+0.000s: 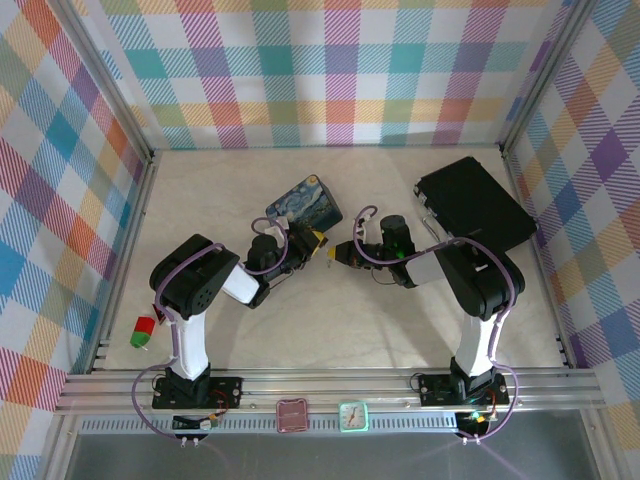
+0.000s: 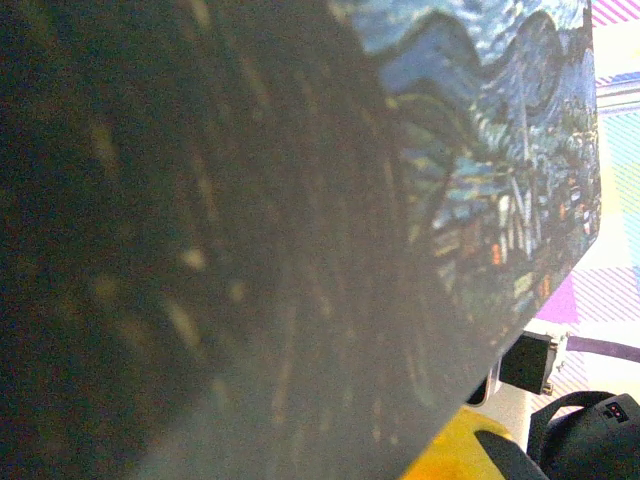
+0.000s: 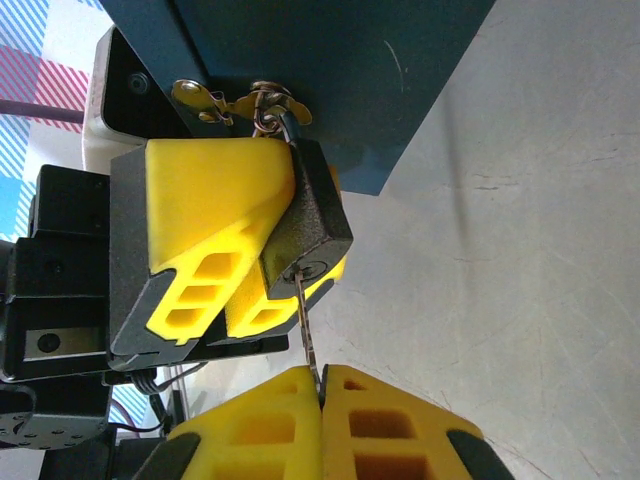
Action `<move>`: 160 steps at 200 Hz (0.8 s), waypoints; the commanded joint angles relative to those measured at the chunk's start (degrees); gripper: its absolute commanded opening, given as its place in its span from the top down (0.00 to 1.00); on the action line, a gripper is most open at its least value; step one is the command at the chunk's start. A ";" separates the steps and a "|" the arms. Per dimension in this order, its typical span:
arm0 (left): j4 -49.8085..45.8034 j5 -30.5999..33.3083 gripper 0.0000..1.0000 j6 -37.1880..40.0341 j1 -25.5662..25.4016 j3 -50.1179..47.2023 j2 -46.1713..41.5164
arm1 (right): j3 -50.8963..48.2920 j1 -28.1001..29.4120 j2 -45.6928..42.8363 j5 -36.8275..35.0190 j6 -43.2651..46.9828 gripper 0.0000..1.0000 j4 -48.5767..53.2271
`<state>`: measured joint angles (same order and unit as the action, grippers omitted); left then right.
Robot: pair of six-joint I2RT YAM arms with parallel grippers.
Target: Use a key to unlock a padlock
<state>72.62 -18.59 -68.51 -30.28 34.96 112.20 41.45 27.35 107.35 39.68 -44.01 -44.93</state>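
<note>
A flat black case (image 1: 475,205) lies at the far right of the table (image 1: 380,320). The starry painted tin (image 1: 305,203) sits mid-table, and the padlock (image 3: 310,225) hangs at its clasp (image 3: 235,100), clenched between the left gripper's (image 1: 316,243) yellow fingers. The key (image 3: 306,325) stands in the keyhole, pinched tight by the right gripper (image 3: 322,385).

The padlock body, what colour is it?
The padlock is dark blackish grey, clearest in the right wrist view.
</note>
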 commanded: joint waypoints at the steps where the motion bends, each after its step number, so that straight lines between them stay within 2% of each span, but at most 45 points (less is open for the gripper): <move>1: 3.85 -4.28 1.00 0.76 -0.57 -0.60 -2.49 | 2.04 -0.44 -1.14 0.59 -0.64 1.00 -2.11; 44: 2.91 -6.06 1.00 0.76 -0.57 -1.47 -3.48 | 1.70 -2.12 -2.33 -0.07 -0.90 1.00 -0.98; 95: 3.06 -4.42 1.00 0.56 -0.57 -1.31 -2.72 | 1.65 -2.14 -3.15 -0.87 -2.03 1.00 -0.74; 160: 3.84 -5.91 1.00 0.73 -0.57 0.51 -2.13 | -0.93 -2.69 3.43 -0.05 -21.03 1.00 -18.35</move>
<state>73.28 -19.16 -68.34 -30.17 34.87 111.15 40.38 25.85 108.38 41.54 -56.07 -52.01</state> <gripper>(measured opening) 0.145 0.045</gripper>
